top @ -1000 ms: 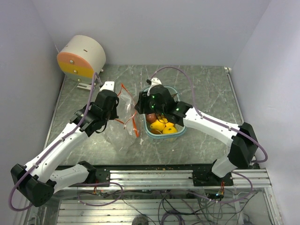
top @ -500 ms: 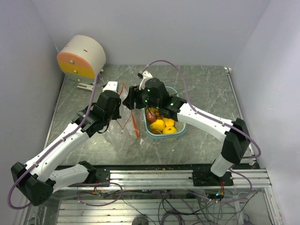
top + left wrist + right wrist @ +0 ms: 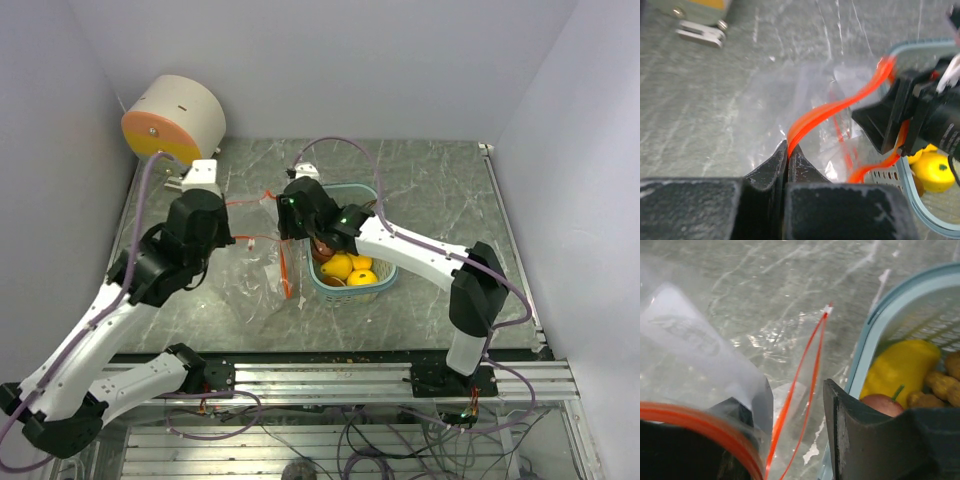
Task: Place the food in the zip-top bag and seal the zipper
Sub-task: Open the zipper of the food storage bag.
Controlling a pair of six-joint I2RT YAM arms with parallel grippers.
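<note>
The clear zip-top bag [image 3: 255, 268] with an orange zipper [image 3: 840, 105] lies left of the light-blue basket [image 3: 386, 281]. My left gripper [image 3: 788, 150] is shut on the zipper strip and holds that edge up; it also shows in the top view [image 3: 226, 216]. My right gripper [image 3: 795, 415] is open at the bag's mouth. Bag film drapes over its left finger, and thin zipper strands [image 3: 810, 360] run between the jaws. The basket holds yellow fruits [image 3: 340, 267], a dark red fruit [image 3: 880, 402] and brownish grapes [image 3: 940, 385].
A white drum with an orange face [image 3: 172, 122] stands at the back left on a metal bracket [image 3: 700, 32]. Walls close the left, back and right sides. The aluminium rail [image 3: 330, 378] runs along the near edge. The basket rim [image 3: 875, 335] is right beside my right finger.
My right gripper moved only a little and stayed at the bag's mouth. My left arm pulled back and left with the zipper, lifting and stretching the bag's edge.
</note>
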